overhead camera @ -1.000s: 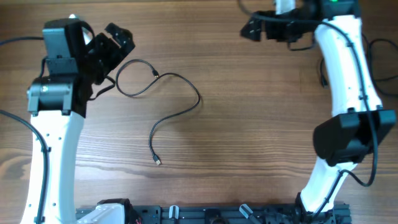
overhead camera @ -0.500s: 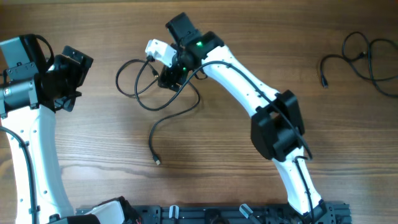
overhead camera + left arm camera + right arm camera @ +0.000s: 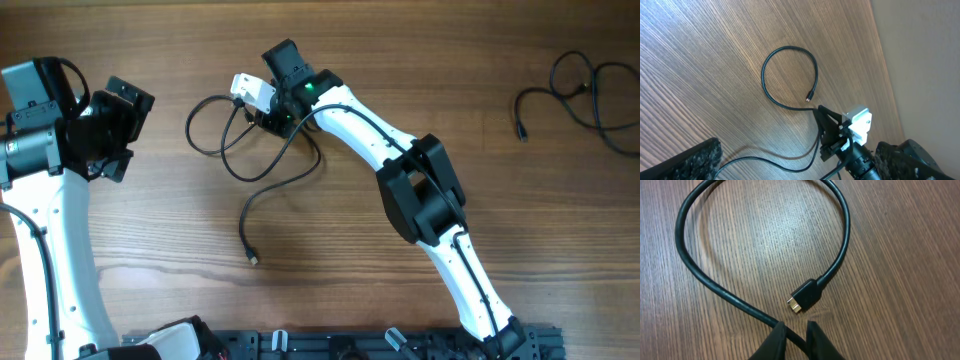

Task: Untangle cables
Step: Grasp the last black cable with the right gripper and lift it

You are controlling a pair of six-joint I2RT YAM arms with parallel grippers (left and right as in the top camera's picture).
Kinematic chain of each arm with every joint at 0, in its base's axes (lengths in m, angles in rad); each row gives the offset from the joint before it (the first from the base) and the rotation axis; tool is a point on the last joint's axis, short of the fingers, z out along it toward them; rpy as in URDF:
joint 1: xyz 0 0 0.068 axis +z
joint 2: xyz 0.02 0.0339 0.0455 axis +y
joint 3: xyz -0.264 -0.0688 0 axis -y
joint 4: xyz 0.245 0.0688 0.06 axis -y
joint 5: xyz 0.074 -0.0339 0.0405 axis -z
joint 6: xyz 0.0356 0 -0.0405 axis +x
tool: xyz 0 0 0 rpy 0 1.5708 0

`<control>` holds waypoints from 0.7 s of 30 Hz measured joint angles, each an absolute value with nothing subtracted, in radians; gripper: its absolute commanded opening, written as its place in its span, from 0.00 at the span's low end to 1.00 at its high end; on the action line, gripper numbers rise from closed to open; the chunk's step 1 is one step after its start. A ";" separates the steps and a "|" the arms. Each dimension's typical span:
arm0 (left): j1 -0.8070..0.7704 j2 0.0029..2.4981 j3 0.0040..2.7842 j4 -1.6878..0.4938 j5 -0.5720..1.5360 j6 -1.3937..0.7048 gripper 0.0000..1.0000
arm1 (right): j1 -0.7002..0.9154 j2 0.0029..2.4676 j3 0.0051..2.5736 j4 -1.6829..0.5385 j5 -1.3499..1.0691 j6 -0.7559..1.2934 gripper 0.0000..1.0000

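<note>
Where it loops, glossy black cable (image 3: pixel 807 292) crosses grained table (image 3: pixel 900 255).

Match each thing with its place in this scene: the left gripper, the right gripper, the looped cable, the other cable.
Things:
1. left gripper
2. right gripper
3. looped cable
4. other cable

Places:
A. top right corner of the overhead view
B. left side, apart from both cables
C. closing on the looped cable
D. centre-left, partly curled in a ring

Pairs: 1-B, 2-C, 3-D, 4-A
</note>
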State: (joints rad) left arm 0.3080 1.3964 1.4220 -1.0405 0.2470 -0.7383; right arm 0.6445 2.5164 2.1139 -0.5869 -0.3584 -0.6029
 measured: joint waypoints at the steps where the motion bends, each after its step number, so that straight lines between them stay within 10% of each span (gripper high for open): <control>1: 0.308 1.396 1.422 -1.040 0.250 -0.738 1.00 | 0.645 2.516 2.114 -0.591 -0.358 -0.588 0.16; 4: 0.308 1.397 1.422 -1.040 0.253 -0.738 1.00 | 0.645 2.517 2.114 -0.628 -0.358 -0.568 0.61; 8: 0.308 1.397 1.422 -1.040 0.253 -0.739 1.00 | 0.645 2.518 2.114 -0.641 -0.358 -0.557 0.65; 15: 0.302 1.397 1.422 -1.039 0.253 -0.739 1.00 | 0.645 2.557 2.114 -0.606 -0.358 -0.523 0.38; 17: 0.302 1.397 1.422 -1.036 0.256 -0.739 1.00 | 0.645 2.560 2.115 -0.598 -0.358 -0.481 0.06; 21: 0.302 1.397 1.422 -1.036 0.257 -0.739 1.00 | 0.621 2.556 2.115 -0.606 -0.358 -0.307 0.04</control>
State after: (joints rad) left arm 0.3019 1.3968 1.4220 -1.0363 0.2565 -0.7391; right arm 0.6209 2.5557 2.1151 -0.6056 -0.3576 -0.3069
